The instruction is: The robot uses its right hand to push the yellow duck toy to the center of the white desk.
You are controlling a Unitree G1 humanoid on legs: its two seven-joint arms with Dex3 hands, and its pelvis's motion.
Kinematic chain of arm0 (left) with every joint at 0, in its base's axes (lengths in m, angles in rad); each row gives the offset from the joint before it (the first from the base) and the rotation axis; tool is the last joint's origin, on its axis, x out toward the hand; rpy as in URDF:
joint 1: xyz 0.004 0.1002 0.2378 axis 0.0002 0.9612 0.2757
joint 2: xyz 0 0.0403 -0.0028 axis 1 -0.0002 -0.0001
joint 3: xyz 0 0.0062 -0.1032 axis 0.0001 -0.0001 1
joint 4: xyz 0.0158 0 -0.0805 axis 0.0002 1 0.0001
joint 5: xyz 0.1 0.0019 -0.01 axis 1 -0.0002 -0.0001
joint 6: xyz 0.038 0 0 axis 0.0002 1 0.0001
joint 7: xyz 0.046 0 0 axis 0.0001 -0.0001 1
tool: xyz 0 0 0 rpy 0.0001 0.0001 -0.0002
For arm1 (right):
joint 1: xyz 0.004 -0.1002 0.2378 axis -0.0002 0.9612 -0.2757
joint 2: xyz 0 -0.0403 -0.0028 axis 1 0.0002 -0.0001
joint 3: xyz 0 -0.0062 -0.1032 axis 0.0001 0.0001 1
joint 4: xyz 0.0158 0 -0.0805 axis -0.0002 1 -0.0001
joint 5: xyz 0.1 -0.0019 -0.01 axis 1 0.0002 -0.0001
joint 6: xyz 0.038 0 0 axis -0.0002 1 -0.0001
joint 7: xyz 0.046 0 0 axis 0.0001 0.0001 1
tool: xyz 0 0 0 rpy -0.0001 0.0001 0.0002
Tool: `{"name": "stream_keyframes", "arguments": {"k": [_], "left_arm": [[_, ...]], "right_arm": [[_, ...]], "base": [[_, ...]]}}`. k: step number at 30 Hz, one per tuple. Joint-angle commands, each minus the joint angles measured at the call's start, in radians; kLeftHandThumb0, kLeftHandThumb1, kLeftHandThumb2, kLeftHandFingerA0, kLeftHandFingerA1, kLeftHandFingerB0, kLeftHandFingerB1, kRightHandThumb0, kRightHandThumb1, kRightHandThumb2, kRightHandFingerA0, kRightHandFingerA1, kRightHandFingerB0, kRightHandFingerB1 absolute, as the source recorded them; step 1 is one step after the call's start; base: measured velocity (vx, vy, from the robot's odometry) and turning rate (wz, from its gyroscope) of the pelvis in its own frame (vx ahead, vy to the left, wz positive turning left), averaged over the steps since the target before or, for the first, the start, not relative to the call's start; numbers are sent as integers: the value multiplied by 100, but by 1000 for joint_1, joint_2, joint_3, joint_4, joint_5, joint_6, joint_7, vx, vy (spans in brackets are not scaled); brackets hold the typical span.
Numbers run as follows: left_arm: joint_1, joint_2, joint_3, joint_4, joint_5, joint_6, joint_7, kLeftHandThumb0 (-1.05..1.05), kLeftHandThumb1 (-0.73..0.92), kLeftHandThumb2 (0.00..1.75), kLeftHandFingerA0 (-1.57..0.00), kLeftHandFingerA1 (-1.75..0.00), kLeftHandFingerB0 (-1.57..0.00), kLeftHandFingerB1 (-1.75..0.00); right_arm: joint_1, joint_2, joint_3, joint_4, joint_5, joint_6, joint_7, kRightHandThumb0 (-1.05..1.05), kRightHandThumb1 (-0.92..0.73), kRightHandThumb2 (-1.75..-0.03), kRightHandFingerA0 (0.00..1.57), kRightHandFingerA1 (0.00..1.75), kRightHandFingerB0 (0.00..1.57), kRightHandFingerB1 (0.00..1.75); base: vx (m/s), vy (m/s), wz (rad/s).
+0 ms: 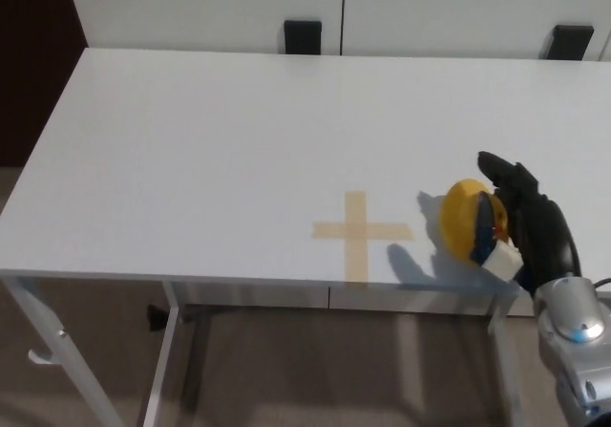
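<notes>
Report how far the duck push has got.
Done: the right hand has made contact, pressed against the right side of the yellow duck toy. In hand: the duck sits just right of the tape cross on the white desk. Left: slide it onto the cross.

White cabinets (200,7), brown floor (286,370)

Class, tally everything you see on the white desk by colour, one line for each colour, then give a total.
Yellow: 1, the duck toy
Tan: 1, the tape cross
Black: 1, the robot's right hand, beside the duck
Total: 3
</notes>
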Motion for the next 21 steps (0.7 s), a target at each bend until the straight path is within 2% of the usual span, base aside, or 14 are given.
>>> {"name": "stream_keyframes", "arguments": {"k": [1, 2, 4, 5, 11, 12, 13, 14, 15, 16, 21], "left_arm": [[5, 3, 2, 2, 6, -36, 6, 23, -52, 160, -148, -88, -153, -82], [2, 3, -2, 0, 10, -33, 8, 30, -49, 163, -147, -90, -151, -82], [-1, 3, -5, -1, 14, -28, 10, 30, -49, 163, -147, -90, -151, -82], [-3, 4, -5, 1, 15, -29, 11, 28, -55, 166, -146, -91, -153, -85], [-5, 6, -3, 4, 15, -34, 11, 28, -49, 159, -151, -87, -156, -81], [-3, 5, 0, 4, 12, -37, 9, 25, -56, 168, -146, -99, -152, -93], [-2, 4, 2, 5, 10, -39, 8, 25, -56, 168, -146, -99, -152, -93], [0, 4, 3, 6, 9, -43, 4, 7, -17, 88, -140, -124, -138, -122], [0, 5, 3, 6, 9, -43, 2, 7, -17, 88, -140, -124, -138, -122], [0, 5, 3, 4, 9, -40, 1, 29, -48, 156, -149, -88, -156, -81], [-1, 5, 3, 2, 9, -35, 1, 29, -48, 156, -149, -88, -156, -81]], "right_arm": [[-15, 29, 29, -7, -17, 3, -3, -96, -92, -81, 3, 37, 12, 31], [-19, 38, 37, -8, -16, 2, 4, -91, -77, -119, 4, 38, 10, 33], [-22, 47, 46, -9, -15, 1, 12, -91, -77, -119, 4, 38, 10, 33], [-23, 53, 59, -13, -19, -1, 22, -97, -92, -81, 4, 38, 13, 31], [-19, 66, 106, -29, -43, -15, 40, -94, -92, -80, 4, 43, 11, 35], [-16, 74, 124, -37, -53, -11, 41, -88, -76, -121, 0, 42, 10, 39], [-16, 78, 129, -41, -53, -4, 41, -88, -76, -121, 0, 42, 10, 39], [-17, 94, 137, -44, -48, 8, 39, -89, -77, -122, 1, 31, 8, 30], [-18, 97, 138, -44, -47, 10, 39, -89, -77, -122, 1, 31, 8, 30], [-19, 104, 138, -46, -43, 13, 35, -87, -74, -120, 0, 31, 9, 32], [-18, 112, 135, -52, -40, 18, 31, -87, -74, -120, 0, 31, 9, 32]], "base": [[0, 0, 0], [0, 0, 0], [0, 0, 0], [0, 0, 0], [0, 0, 0], [0, 0, 0], [0, 0, 0], [0, 0, 0], [0, 0, 0], [0, 0, 0], [0, 0, 0]]}}
